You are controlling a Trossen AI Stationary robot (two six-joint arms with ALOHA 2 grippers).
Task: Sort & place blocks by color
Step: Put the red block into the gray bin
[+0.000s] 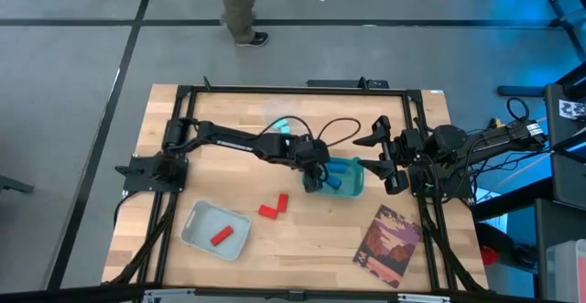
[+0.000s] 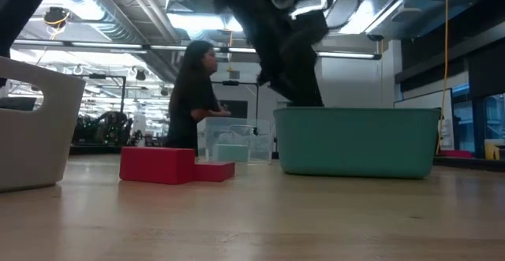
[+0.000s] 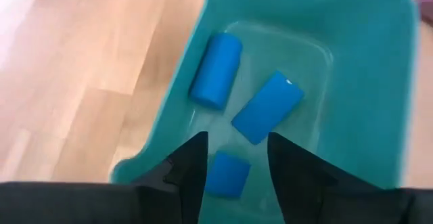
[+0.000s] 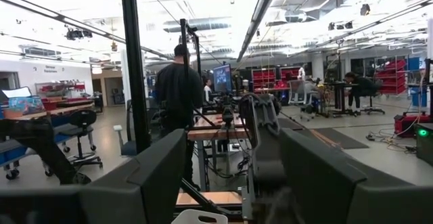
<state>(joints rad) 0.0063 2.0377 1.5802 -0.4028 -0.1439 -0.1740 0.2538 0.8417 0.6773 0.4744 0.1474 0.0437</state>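
The teal bin [image 3: 379, 95] holds three blue blocks [image 3: 267, 107], which only the left wrist view shows clearly: one rounded-looking piece near the bin's wall, one lying slantwise in the middle, and one directly between the left gripper's [image 3: 233, 158] parted fingers, which stand spread apart and hold nothing. From above, that gripper [image 1: 316, 177] hangs over the bin's near-left corner. The grey tray [image 1: 197, 234] contains one red block [image 1: 221, 235], and two more red blocks [image 1: 274, 206] lie touching on the bare table [image 1: 302, 248] between tray and bin. The low view shows a clear box [image 2: 225, 143] behind them and a person [image 2: 193, 95] beyond. The right gripper [image 1: 377, 153] waits spread open beside the bin. A picture card [image 1: 387, 245] lies near the front; no writing on it is legible.
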